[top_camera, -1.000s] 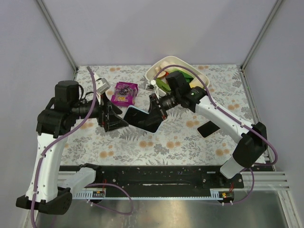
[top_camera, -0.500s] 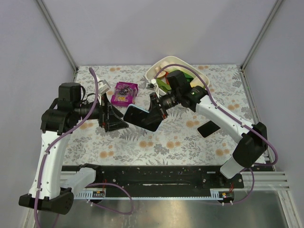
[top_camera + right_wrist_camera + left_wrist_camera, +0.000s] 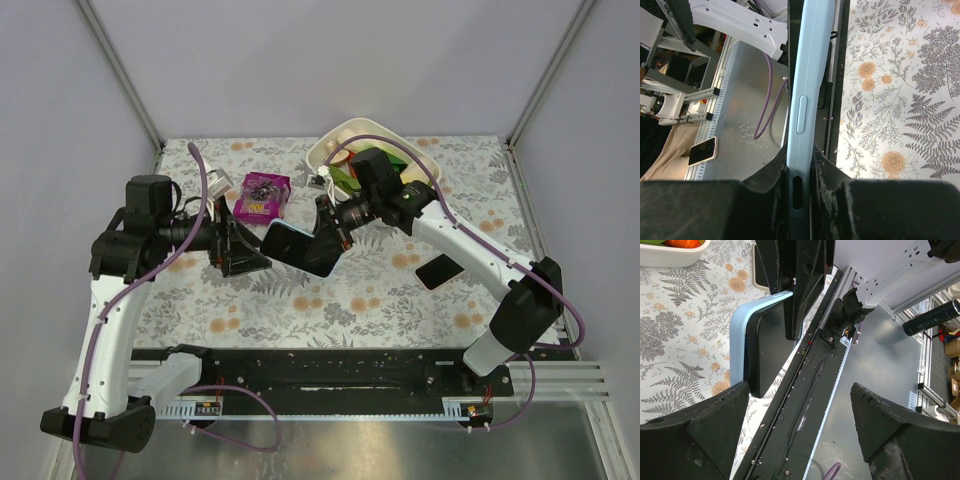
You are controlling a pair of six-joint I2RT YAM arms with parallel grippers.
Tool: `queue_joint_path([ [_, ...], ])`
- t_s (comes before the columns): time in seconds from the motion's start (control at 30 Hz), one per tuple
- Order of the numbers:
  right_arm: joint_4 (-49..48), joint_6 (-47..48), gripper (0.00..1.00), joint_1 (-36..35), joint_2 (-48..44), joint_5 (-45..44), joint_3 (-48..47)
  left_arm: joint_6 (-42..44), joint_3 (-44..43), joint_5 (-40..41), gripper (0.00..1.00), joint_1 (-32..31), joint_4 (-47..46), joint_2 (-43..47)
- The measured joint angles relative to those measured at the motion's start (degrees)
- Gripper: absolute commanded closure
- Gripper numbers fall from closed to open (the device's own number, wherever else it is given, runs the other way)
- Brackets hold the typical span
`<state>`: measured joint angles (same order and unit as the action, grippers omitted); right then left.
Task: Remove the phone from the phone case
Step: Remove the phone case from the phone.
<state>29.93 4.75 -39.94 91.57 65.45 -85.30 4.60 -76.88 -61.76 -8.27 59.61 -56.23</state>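
My left claw (image 3: 248, 252) stands wide. The gap between its fingers faces the near-left end of the phone case (image 3: 298, 248), and nothing lies between them. My right claw (image 3: 326, 228) is clamped on the case's far-right end, so that end is blocked. A purple packet (image 3: 262, 196) lies on the worktop (image 3: 330, 305) just beyond my left claw. A filled white tray (image 3: 330, 150) closes off the far side behind my right wrist. A black slab (image 3: 438, 270) lies under my right arm. The near strip of worktop is open for passing.
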Motion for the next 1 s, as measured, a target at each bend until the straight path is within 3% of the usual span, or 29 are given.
queue_joint_path([
  [0.6, -0.66, -4.17, 1.0, 0.28, 0.0, 0.04, 0.02, -1.9, 4.87, -2.47, 0.16, -1.09, -5.75, 0.63],
  [0.83, -1.46, -5.33, 1.0, 0.76, 0.0, 0.59, 0.02, -5.27, 6.25, -1.25, 0.23, -3.89, -11.58, 0.2],
  [1.0, -1.81, -5.66, 1.0, 1.16, 0.0, 0.87, 0.02, -8.48, 6.58, 1.84, 0.34, -7.96, -16.09, -1.42],
])
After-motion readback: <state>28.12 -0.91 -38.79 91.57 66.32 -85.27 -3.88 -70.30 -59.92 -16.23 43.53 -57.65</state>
